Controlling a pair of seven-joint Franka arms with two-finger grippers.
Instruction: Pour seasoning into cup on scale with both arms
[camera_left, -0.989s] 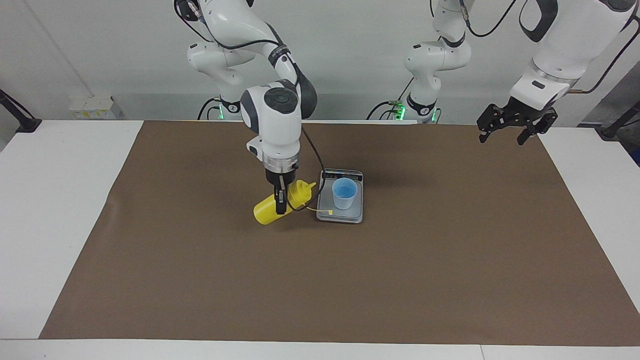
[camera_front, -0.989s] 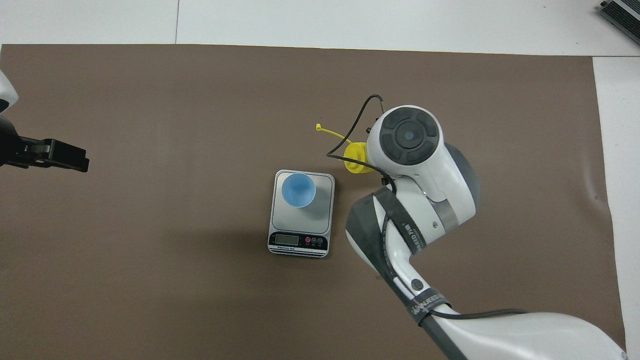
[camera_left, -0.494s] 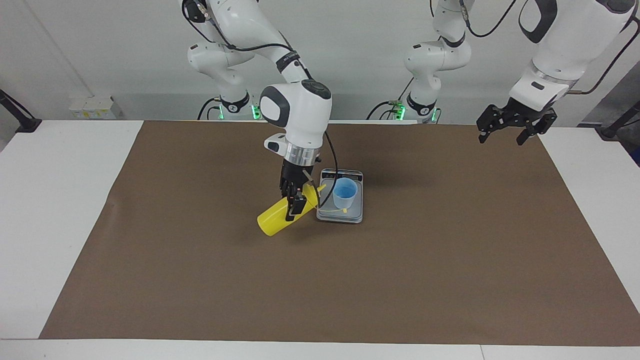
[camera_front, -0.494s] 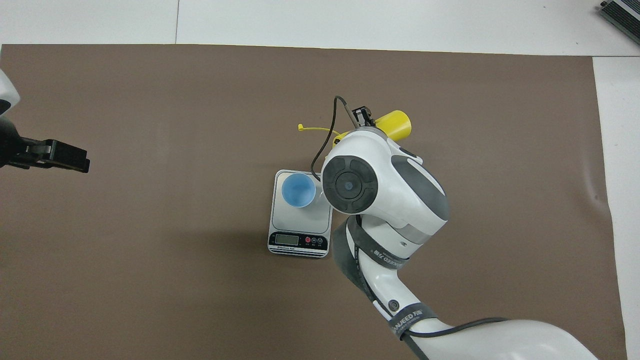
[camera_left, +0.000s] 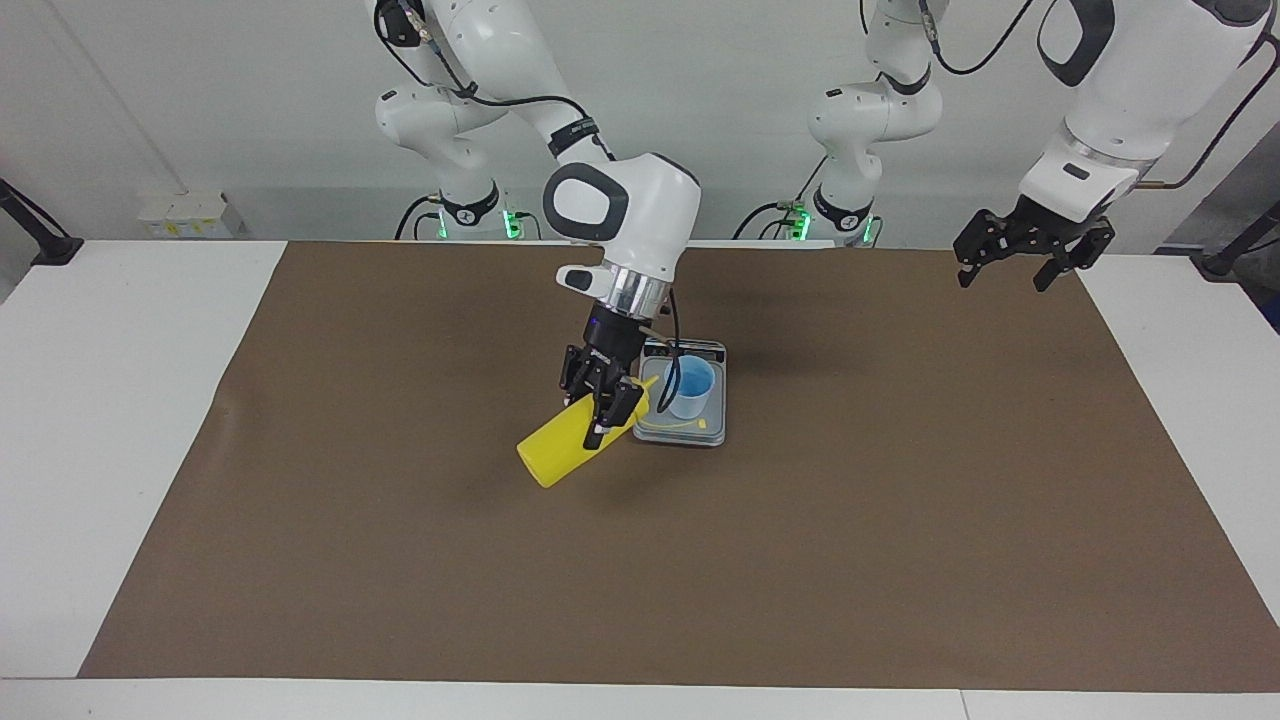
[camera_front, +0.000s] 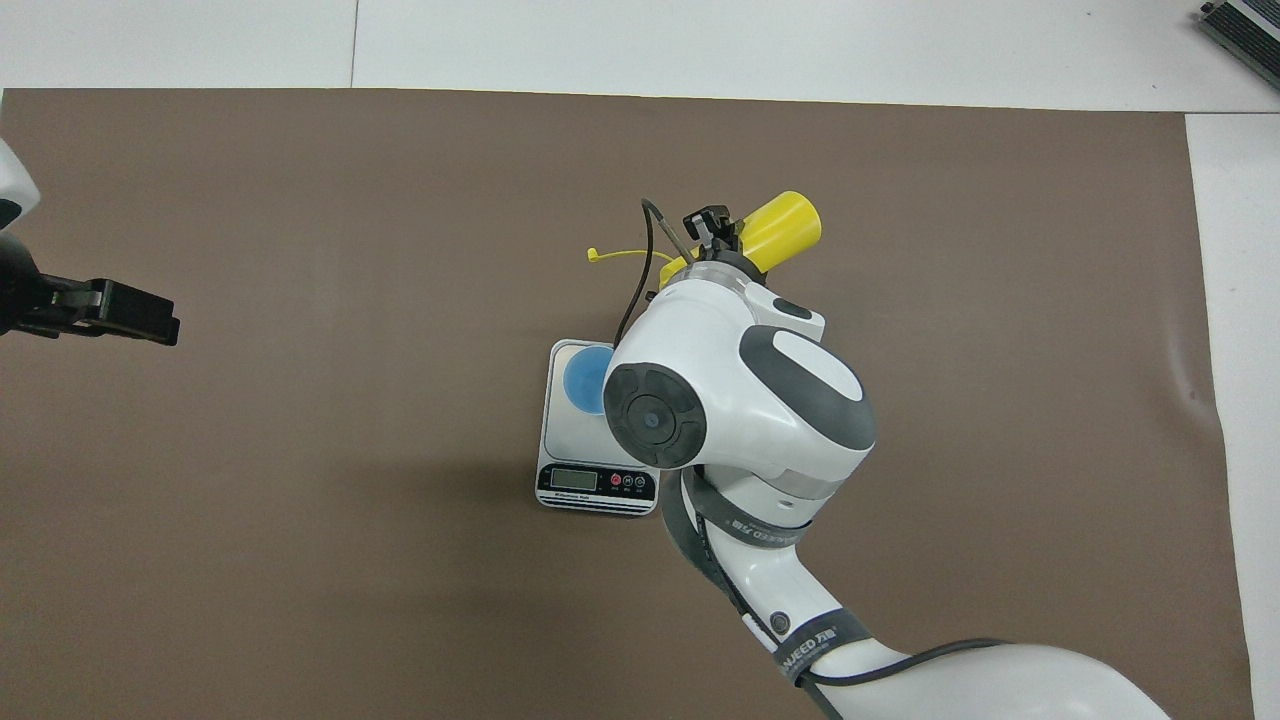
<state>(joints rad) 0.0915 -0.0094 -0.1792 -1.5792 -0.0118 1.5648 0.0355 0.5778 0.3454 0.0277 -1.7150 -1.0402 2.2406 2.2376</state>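
Brown mat (camera_left: 400, 560) covered most of the table (camera_left: 130, 400), filling the centre of the frame. Right arm (camera_left: 620, 215) came down from top centre-left. Left arm (camera_left: 1120, 90) waited at the upper right edge, left gripper (camera_left: 1005, 272) with fingers spread, holding nothing, up over the mat's corner.

Scale (camera_left: 705, 430) sat mid-frame on the mat, display strip toward the robots, blue cup (camera_left: 692, 388) upright on its plate.

Right gripper (camera_left: 601, 405) was clamped on the yellow bottle (camera_left: 560, 447) near its shoulder, just beside the scale in the air. Bottle was tilted, base low toward lower left, nozzle up toward the cup. Tethered cap (camera_left: 700, 424) dangled over the scale plate.

My read: pour about to start, nozzle not yet over the rim. To do it well: bring the tip above the cup mouth first, then roll the wrist slowly. Keep the bottle and cap strap off the cup and plate, or the reading goes off and the cup may tip.
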